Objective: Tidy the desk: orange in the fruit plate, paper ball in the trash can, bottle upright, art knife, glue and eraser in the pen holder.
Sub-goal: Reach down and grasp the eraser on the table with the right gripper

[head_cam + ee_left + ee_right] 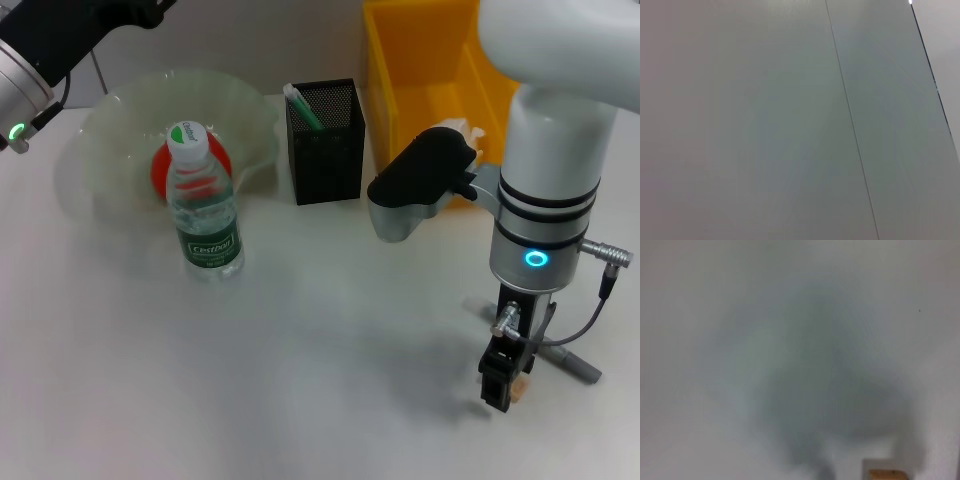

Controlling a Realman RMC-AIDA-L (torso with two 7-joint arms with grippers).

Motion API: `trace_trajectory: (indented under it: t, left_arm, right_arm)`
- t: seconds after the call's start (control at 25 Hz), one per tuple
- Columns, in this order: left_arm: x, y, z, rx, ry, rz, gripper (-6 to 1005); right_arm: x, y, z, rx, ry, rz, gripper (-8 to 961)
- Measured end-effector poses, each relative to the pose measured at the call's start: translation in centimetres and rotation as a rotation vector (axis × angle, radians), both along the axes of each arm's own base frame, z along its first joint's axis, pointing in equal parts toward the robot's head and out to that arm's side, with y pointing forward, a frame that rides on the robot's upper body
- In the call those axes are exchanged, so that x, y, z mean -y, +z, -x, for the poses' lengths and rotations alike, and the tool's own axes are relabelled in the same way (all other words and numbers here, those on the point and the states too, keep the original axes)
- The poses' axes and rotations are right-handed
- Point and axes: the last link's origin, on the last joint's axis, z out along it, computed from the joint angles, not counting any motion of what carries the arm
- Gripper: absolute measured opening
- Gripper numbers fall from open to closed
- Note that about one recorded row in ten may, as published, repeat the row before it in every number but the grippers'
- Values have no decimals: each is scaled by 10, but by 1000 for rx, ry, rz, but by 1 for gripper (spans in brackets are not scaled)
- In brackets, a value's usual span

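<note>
Right gripper lowered to the desk, fingers around a small tan eraser; grip uncertain. Grey art knife just beside; further off, pen holder, upright bottle, orange in fruit plate. Left arm parked at far left.

The bottle carries a green label with white lettering too small to read reliably, and its cap seal bears illegible small green print.
</note>
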Motion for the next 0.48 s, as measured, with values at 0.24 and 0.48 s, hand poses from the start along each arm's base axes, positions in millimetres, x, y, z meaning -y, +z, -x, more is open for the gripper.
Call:
trace_trajectory:
  t: [0.24,0.48]
  left_arm:
    - [1,0,0,2,-4,0,706]
    - [3,1,0,6,-16,2,706]
  right_arm:
    - [0,0,-1,5,2,0,546]
    - [0,-1,-1,14,5,1,524]
